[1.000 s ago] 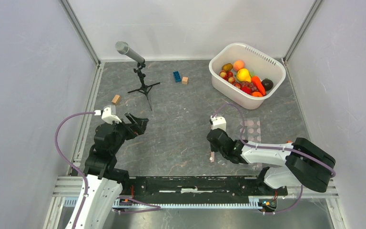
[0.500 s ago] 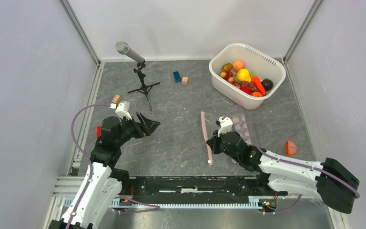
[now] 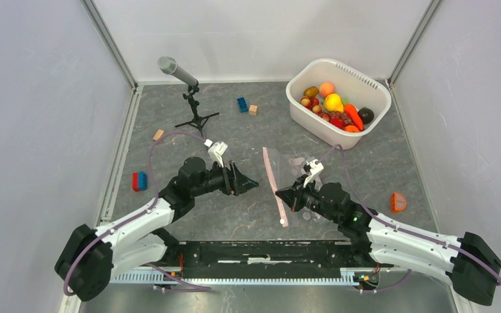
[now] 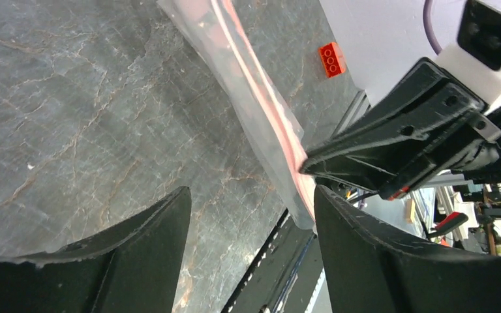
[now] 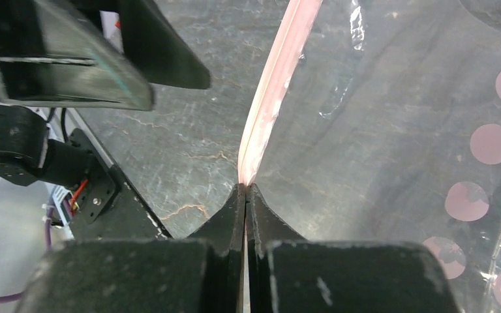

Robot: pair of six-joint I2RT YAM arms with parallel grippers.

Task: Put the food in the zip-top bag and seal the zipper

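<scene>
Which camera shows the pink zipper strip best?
The right wrist view: the zipper is close and sharp, pinched in the shut right claw. The top view shows most of its length, but tiny. The left wrist view shows part, slanting behind the right claw.

Left pincer stands open; right pincer is pinched on the zipper.

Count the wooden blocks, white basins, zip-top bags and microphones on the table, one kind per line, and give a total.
wooden blocks: 2
white basin: 1
zip-top bag: 1
microphone: 1
Total: 5
</scene>
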